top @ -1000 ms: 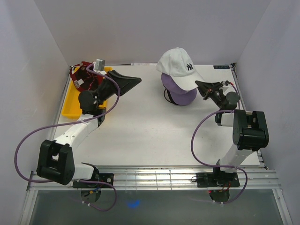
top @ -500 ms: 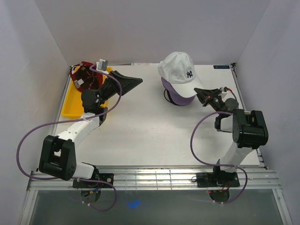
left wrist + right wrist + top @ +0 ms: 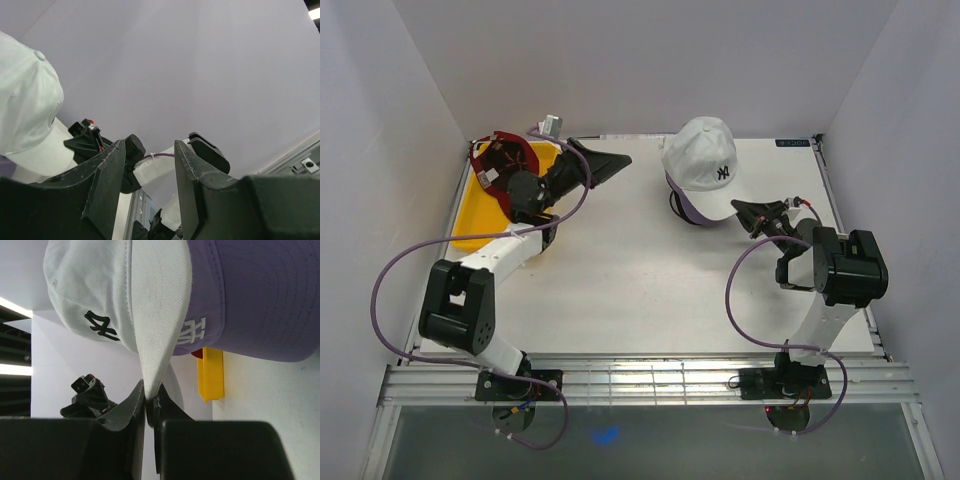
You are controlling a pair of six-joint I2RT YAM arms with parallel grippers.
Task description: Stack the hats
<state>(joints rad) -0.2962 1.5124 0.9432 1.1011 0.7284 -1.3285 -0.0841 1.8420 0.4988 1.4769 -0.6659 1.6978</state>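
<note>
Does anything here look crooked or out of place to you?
The white cap sits tilted on the lavender cap, its brim pinched by the right gripper. The dark red cap lies upside down in the yellow tray.

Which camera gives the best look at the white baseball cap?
The top external view: the whole white fabric baseball cap shows, crown, logo and brim. The right wrist view crops it, close up; the left wrist view catches only part of it at the frame's edge.

Plain pale walls (image 3: 620, 60) stood at nine, twelve and three o'clock around the white counter (image 3: 640, 290).
</note>
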